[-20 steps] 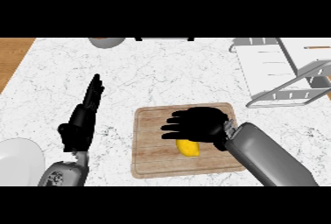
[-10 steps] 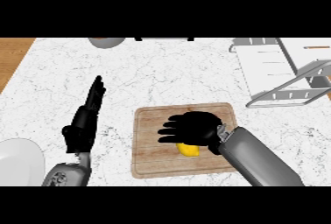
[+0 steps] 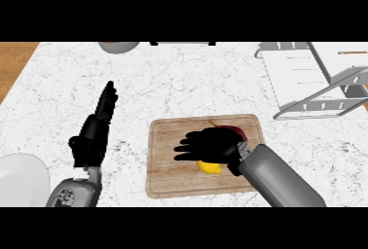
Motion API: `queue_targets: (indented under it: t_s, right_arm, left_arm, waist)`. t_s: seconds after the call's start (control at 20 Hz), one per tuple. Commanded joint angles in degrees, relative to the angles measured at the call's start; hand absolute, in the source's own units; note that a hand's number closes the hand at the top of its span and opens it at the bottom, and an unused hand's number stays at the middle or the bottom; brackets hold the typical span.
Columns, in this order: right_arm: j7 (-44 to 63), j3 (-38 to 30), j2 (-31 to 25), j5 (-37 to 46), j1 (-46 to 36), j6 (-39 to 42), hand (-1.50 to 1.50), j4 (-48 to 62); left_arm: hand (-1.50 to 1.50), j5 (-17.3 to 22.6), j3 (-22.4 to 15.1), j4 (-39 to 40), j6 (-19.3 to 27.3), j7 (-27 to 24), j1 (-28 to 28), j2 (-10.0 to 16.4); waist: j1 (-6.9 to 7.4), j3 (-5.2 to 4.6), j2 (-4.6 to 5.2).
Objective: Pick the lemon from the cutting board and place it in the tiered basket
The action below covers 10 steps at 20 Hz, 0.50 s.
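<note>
The right hand (image 3: 208,146) hangs low over the cutting board (image 3: 167,181), palm down. Its fingers are stretched out and a little spread, and they hold nothing that I can see. The lemon (image 3: 210,168) lies on the board directly under this hand, on the side of the palm toward the robot. Only a small yellow part shows past the edge of the palm, beside the wrist. Whether the palm or the thumb already touches it, I cannot tell.

Because so much of the lemon is hidden, its long axis cannot be read either. I judge that the fingers must curl down and back toward the wrist to take it.

A dark red thing (image 3: 234,132) shows just beyond the hand, on its far right side, also on the board.

The tiered basket (image 3: 316,82) stands well apart, far ahead of the right hand and to its right.

The right hand is clearly nearer to the lemon. The left hand (image 3: 97,131) rests open beside the board, fingers pointing away from the robot.

No brand, label or readable writing is visible anywhere.
</note>
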Motion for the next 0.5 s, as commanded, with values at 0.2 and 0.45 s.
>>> queue_targets:
  t_s: [0.2,0.45]
  right_arm:
    - [-4.2,-1.1,2.1,3.0,4.3,-11.2,1.5,0.7]
    - [7.5,-12.4,3.2,3.1,-0.3,-10.3,1.5,9.2]
  left_arm:
    - [0.0,1.6,1.8,0.7,-2.4,-3.3,2.8,0.7]
    - [0.0,0.0,2.2,1.8,-0.9,-1.5,-1.2,0.5]
  waist:
    - [0.05,0.01,-0.01]
    - [0.09,0.01,0.51]
